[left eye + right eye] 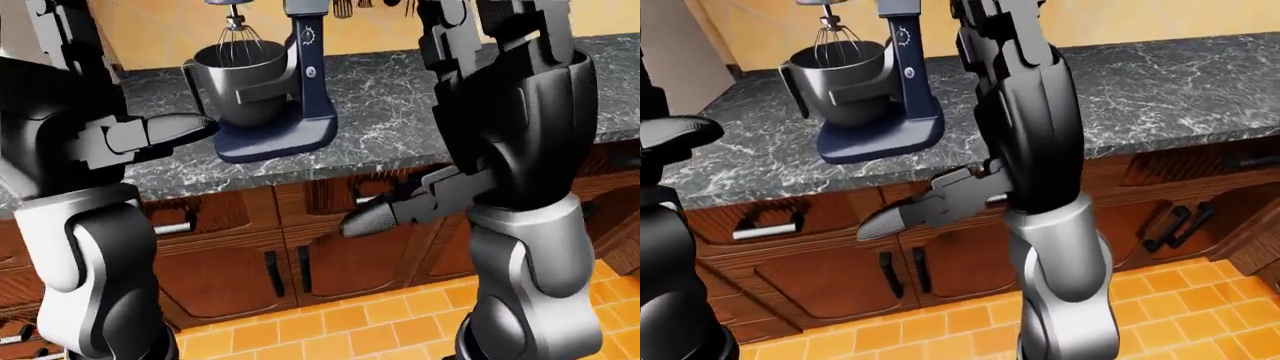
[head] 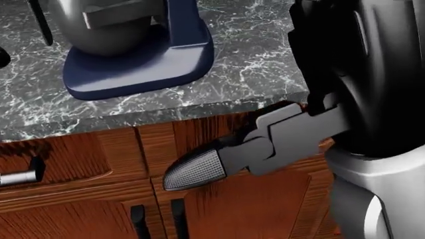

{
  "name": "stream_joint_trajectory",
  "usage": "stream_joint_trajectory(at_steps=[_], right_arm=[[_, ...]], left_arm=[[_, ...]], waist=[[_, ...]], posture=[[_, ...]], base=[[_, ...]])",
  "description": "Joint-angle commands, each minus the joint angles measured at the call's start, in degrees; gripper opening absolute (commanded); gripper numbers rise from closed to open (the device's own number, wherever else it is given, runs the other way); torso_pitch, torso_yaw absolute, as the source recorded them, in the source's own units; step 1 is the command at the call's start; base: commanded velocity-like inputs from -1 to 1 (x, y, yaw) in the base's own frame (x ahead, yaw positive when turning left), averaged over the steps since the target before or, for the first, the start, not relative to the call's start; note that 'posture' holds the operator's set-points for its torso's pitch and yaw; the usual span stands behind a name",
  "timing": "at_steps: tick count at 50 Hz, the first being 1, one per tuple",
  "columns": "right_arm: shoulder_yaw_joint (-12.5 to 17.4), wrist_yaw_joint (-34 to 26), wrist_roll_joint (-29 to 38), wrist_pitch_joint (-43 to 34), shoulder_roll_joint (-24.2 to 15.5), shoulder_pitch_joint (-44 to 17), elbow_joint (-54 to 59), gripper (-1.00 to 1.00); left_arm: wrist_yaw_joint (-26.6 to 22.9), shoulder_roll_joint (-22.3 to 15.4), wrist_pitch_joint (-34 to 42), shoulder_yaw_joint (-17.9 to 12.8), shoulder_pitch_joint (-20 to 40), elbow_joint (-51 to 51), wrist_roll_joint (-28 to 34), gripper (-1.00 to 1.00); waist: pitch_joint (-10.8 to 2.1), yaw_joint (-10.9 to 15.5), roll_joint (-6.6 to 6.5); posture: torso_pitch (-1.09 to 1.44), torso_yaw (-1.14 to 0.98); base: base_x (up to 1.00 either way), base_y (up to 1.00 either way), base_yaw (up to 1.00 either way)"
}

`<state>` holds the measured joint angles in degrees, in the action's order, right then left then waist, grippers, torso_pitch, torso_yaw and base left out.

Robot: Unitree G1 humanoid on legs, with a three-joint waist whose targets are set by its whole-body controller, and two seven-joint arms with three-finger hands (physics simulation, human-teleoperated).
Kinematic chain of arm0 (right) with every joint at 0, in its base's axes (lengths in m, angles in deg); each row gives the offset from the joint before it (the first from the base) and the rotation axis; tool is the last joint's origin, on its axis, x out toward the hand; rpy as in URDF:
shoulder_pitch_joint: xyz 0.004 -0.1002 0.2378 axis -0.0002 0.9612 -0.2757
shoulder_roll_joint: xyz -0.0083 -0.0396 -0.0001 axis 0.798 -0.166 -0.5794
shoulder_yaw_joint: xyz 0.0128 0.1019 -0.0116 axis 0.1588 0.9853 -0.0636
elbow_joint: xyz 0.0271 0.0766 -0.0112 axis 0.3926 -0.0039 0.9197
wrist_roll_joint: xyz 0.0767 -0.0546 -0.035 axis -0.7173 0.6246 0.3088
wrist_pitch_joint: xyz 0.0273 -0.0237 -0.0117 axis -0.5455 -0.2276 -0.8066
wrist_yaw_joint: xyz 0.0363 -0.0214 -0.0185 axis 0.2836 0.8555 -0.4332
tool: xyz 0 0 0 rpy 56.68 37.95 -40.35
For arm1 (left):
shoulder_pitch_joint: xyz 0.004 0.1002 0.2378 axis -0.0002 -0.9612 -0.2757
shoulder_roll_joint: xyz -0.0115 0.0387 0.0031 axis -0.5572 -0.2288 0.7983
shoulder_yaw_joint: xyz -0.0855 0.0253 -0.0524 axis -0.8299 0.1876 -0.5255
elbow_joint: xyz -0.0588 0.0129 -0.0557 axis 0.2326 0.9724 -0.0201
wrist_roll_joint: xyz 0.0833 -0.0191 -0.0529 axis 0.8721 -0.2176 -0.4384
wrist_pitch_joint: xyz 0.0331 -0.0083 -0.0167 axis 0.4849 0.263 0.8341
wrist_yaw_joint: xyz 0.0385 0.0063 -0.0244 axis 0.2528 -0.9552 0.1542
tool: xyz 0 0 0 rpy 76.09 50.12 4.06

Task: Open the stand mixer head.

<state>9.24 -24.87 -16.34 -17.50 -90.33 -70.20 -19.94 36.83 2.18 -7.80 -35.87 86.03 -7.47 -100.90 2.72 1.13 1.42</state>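
Dark marbled stone counter (image 1: 400, 97) carries the navy-blue stand mixer (image 1: 300, 82) with steel bowl (image 1: 240, 79) at upper left – left hand (image 1: 165, 131) spread beside the bowl, right hand (image 2: 245, 152) held up before the counter, fingers straight, gripping nothing, likely pre-reach.

We saw the stand mixer (image 1: 275, 90) on the counter (image 1: 400, 112) | bowl (image 1: 240, 79) in its cradle | cabinets (image 1: 300, 255) below | floor (image 1: 350, 330) lowest.
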Motion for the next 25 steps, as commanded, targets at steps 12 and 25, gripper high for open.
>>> stream_joint_trajectory(at_steps=[12,25], right_arm=[[1.28,1.15,-0.12,2.12,-0.26,-0.84,0.53,1.0],[0.91,0.98,0.8,2.56,0.1,-0.02,1.19,1.0]], left_arm=[[-1.11,0.14,-1.98,0.49,1.02,-0.54,0.57,1.0],[-1.1,0.42,-2.05,0.39,0.52,0.06,0.89,1.0]], waist=[[2.53,-1.66,-1.47],[1.12,-1.76,-3.06]], posture=[[0.0,0.0],[0.0,0.0]], base=[[0.31,0.0,0.0],[0.04,0.0,0.0]])
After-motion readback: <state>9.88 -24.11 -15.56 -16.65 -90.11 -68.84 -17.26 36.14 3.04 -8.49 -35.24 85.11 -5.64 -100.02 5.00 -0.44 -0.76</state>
